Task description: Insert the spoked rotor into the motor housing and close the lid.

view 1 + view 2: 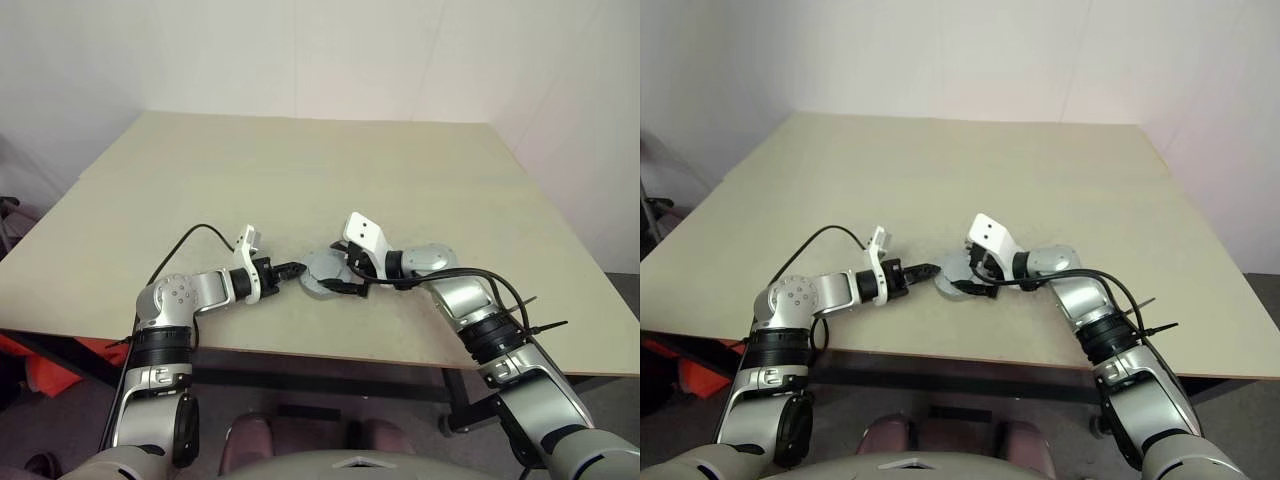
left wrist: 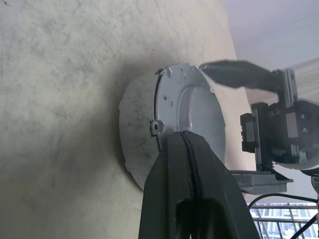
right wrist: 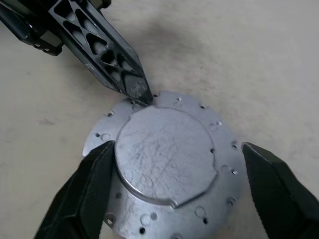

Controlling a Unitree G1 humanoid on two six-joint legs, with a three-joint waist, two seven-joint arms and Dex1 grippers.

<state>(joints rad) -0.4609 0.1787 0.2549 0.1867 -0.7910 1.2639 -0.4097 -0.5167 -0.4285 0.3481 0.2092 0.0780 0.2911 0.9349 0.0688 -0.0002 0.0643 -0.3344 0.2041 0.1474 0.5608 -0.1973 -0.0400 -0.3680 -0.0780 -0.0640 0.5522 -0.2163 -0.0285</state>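
**Lid on the housing, both end effectors at its edge**

A round silver metal motor housing [image 3: 167, 172] sits on the pale beige desk [image 1: 300, 170], near the front edge and between the two arms. A flat silver metal lid [image 3: 167, 154], with a raised round centre panel and small holes around its flange, covers the top of the housing, so the inside is hidden and the spoked rotor cannot be made out.

The left end effector [image 1: 297, 269] has its two black fingers pressed together, with no gap between them. Their joined tip touches the lid's rim on the side toward the left arm.

The right end effector [image 3: 174, 184] is spread wide, its black fingers [image 3: 82, 191] standing on either side of the housing. One finger lies against the lid's flange; the other stands just clear of it.
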